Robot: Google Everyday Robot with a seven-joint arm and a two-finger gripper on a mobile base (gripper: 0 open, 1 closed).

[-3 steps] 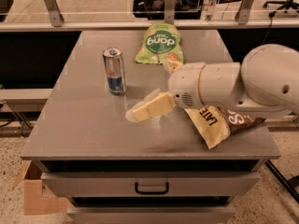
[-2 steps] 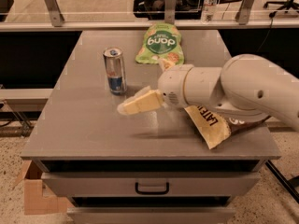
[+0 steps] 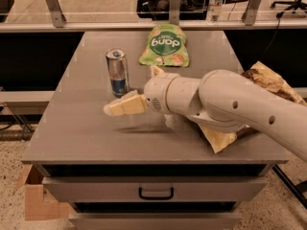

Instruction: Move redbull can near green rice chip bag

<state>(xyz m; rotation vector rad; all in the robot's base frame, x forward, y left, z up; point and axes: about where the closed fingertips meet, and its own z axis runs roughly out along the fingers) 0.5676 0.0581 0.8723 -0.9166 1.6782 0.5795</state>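
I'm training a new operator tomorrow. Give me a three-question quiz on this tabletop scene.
1. True or false: the can stands upright on the table.
2. Which is nearer the pincer: A) the can, B) the green bag?
3. What lies partly under the arm at the table's right side?
Key: 1 true; 2 A, the pincer is just in front of the can's base; 3 a brown chip bag.

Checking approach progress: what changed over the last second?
The end effector moved left over the table toward the redbull can and now sits low in front of the can's base. The can is not held. The can, the green rice chip bag and the brown chip bag stayed put.
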